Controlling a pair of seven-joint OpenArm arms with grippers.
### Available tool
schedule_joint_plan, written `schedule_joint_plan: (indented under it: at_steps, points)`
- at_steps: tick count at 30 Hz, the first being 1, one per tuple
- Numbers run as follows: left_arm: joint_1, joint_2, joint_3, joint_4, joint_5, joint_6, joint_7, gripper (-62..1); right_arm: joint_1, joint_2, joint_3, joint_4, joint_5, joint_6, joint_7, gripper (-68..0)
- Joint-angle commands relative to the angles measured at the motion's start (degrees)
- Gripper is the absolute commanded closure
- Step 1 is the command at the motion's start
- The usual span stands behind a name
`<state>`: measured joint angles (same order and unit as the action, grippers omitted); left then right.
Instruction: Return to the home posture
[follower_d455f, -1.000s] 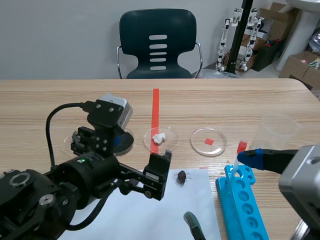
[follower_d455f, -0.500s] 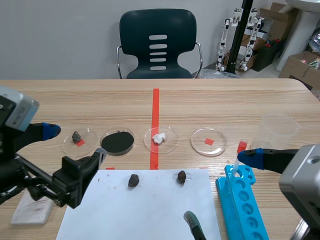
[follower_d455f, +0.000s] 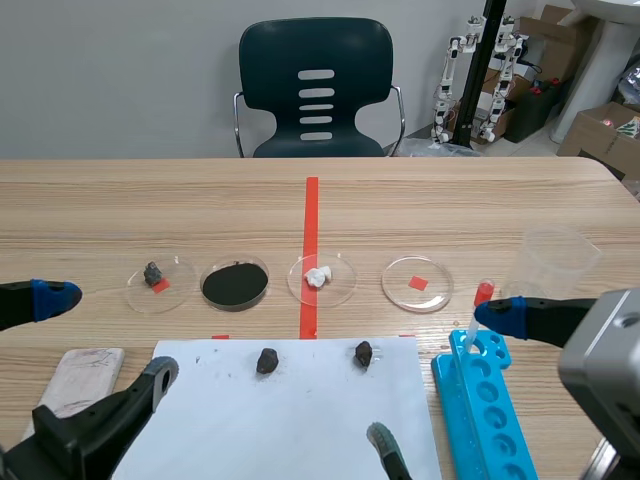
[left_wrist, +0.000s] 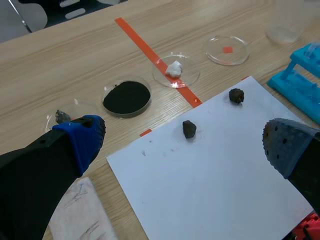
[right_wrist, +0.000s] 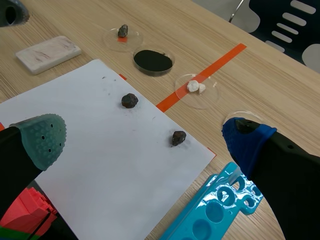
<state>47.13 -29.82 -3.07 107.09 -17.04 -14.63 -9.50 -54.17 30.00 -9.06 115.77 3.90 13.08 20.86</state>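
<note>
The counter (follower_d455f: 450, 200) is matt, grained wood. The sheet (follower_d455f: 290, 420) is smooth white paper. The dishes (follower_d455f: 437, 291) look clear and glossy; the rack (follower_d455f: 490, 412) is shiny blue plastic; the lumps (follower_d455f: 267, 360) are rough.

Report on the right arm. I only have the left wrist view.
Observer: The right arm has its jaws open, with nothing between them.
Operator: Check behind the table for anyone.
Observer: Nobody is there, only an empty dark chair.
Operator: Say what stands past the blue rack.
Observer: A clear cup stands upright just beyond it.
</note>
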Motion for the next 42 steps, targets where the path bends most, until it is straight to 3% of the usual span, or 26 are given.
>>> schedule_joint_plan:
  at_steps: [1, 12, 42]
  points:
    - [1.11, 0.26, 0.42, 1.86, 0.42, 0.35, -2.29, -62.3, 0.04, -0.15, 0.37, 1.16, 0.42, 0.0, 0.85, -67.9]
    - [3.61, 1.22, 0.57, 3.76, 6.67, 1.86, -4.42, -62.3, 0.04, -0.15, 0.37, 1.16, 0.42, 0.0, 0.85, -67.9]
    - [3.15, 1.22, 0.57, 3.65, 6.62, 1.81, -3.56, -62.3, 0.04, -0.15, 0.37, 1.16, 0.42, 0.0, 0.85, -67.9]
